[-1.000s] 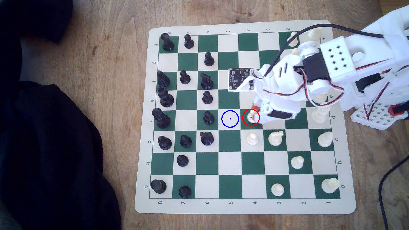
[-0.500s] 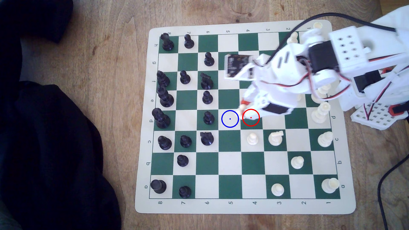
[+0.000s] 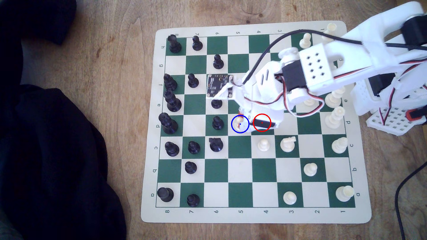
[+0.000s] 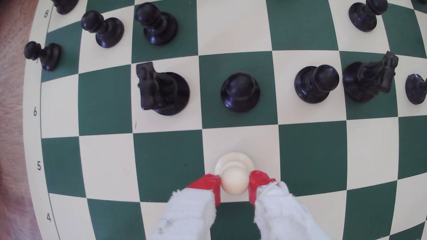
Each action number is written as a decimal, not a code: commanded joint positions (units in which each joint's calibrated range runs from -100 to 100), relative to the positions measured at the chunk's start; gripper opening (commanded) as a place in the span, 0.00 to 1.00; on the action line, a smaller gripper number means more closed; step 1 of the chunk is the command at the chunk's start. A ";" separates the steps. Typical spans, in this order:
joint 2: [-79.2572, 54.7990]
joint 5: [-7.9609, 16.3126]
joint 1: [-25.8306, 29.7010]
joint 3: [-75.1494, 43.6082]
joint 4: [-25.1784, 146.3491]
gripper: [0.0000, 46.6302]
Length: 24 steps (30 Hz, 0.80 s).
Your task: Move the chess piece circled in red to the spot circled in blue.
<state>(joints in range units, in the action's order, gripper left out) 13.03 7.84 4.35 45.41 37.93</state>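
The tool [image 4: 235, 184] is clenched on the ball head of the pawn [image 4: 234, 172], which sits over the blue-ringed square [image 3: 245, 128]. Lower it straight until the base rests flat, then release gently, staying clear of the black pawn [image 3: 217, 122] just left in the exterior view.

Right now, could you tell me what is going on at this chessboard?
The robot arm's gripper is shut on a cream pawn, its red fingertips pinching the ball head. In the exterior view the pawn sits inside the blue-ringed cream square, just beside a black pawn. Whether its base already rests on the board is hard to tell; it has not been released.
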 commanded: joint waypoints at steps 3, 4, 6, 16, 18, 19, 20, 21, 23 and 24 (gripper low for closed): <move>-0.80 0.20 -0.01 -4.89 -2.06 0.05; -0.80 0.20 -0.01 -4.89 -2.06 0.05; -0.89 0.15 -0.01 -4.89 -2.06 0.05; -1.06 -0.44 -1.34 -4.62 -2.06 0.06; -1.14 -0.44 -1.42 -4.62 -2.06 0.07; -1.06 -0.44 -1.42 -4.52 -2.06 0.08; -1.06 -0.44 -1.42 -4.43 -1.65 0.20; -0.97 -0.44 -1.42 -4.43 -1.40 0.27; -0.21 -0.20 -1.34 -4.34 -0.42 0.37; 0.38 -0.20 -1.26 -4.25 -0.01 0.39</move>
<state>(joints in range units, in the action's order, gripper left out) 11.52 7.55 3.24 45.32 36.57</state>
